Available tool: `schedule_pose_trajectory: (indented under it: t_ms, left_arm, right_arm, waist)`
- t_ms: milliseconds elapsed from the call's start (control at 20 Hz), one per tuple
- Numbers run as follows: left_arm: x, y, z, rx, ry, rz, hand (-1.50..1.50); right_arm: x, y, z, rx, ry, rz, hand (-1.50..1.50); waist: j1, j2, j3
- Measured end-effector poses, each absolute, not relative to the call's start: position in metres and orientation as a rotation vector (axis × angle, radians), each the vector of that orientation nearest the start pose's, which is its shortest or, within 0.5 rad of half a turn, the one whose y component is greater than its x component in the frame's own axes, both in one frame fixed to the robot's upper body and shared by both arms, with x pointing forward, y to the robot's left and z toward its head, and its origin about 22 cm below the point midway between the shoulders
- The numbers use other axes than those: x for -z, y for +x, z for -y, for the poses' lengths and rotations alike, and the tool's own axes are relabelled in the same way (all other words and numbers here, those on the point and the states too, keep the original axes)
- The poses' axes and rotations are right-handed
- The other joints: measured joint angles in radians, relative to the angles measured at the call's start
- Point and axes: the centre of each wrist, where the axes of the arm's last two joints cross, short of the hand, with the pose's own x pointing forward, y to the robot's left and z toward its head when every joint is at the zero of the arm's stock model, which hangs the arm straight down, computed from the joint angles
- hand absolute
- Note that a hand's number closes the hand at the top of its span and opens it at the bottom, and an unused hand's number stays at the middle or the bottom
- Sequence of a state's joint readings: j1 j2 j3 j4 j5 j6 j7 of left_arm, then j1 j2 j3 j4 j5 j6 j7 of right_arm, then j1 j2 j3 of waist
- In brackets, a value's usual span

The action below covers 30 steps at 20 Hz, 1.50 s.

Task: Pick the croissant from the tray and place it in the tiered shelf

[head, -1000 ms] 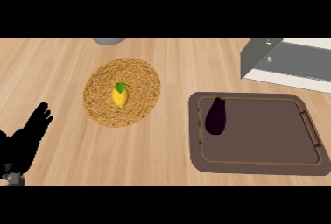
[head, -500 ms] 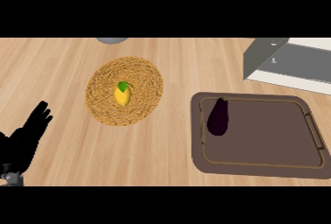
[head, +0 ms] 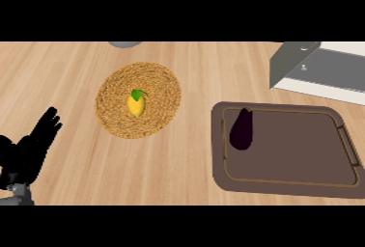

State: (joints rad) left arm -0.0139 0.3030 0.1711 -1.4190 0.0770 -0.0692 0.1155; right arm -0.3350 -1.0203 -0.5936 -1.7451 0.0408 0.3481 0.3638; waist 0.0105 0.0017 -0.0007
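Head view, nearest first: the robot's left hand [head: 28,149] is at the lower left edge, well to the left of the tray [head: 285,185]. Its black fingers [head: 46,125] are straight, lying close together and holding nothing. The right hand is out of sight.

The brown tray sits on the wooden table [head: 71,72]. The only thing in it is a dark purple aubergine [head: 241,129], lying lengthwise against the tray's left wall. No croissant can be seen on the tray or anywhere else, so the aubergine appears to stand in for the item to be moved.

Left of the tray, and apart from it, lies a round woven mat [head: 114,120] with a yellow fruit [head: 136,102] and its green leaf at the centre. Beyond the tray's far right corner the grey-and-white tiered shelf [head: 321,67] runs off the frame. A grey round object [head: 125,44] is cut off at the top, far to the tray's upper left.

Over the past second almost nothing has changed. The scene has drifted slightly within the frame, the hand has moved a little up and to the right, and the aubergine has not moved in the tray. By that evidence the pick has not yet begun, and both the reach and the transfer to the shelf remain to be done.
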Motion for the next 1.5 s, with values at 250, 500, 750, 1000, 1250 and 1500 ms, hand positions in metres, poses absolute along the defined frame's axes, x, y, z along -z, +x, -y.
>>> schedule_pose_trajectory:
  t_ms: [250,500,750,1000,1250,1500]
  left_arm:
    - [0.003,0.242,-0.348,0.051,0.254,1.339,0.0]
    - [0.001,0.242,-0.349,0.058,0.245,1.341,0.0]
    - [-0.002,0.246,-0.347,0.066,0.249,1.346,0.0]
    - [-0.002,0.245,-0.346,0.063,0.245,1.342,0.0]
    - [-0.001,0.239,-0.347,0.065,0.242,1.341,0.0]
    - [-0.002,0.245,-0.344,0.064,0.244,1.344,0.0]
  right_arm:
    - [-0.344,0.24,0.428,-0.497,-1.208,1.629,1.5]
    - [-0.337,0.269,0.436,-0.497,-1.248,1.6,1.5]
    - [-0.318,0.3,0.45,-0.459,-1.217,1.597,1.5]
    - [-0.309,0.324,0.463,-0.446,-1.199,1.563,1.5]
    - [-0.286,0.341,0.474,-0.351,-1.202,1.504,-1.5]
    - [-0.274,0.354,0.482,-0.413,-1.234,1.489,-1.5]
  waist:
    - [0.006,0.002,0.0]
    - [0.009,0.002,0.0]
    - [0.012,0.003,0.001]
    - [0.014,0.004,0.001]
    - [0.015,0.004,0.001]
    - [0.016,0.006,0.001]
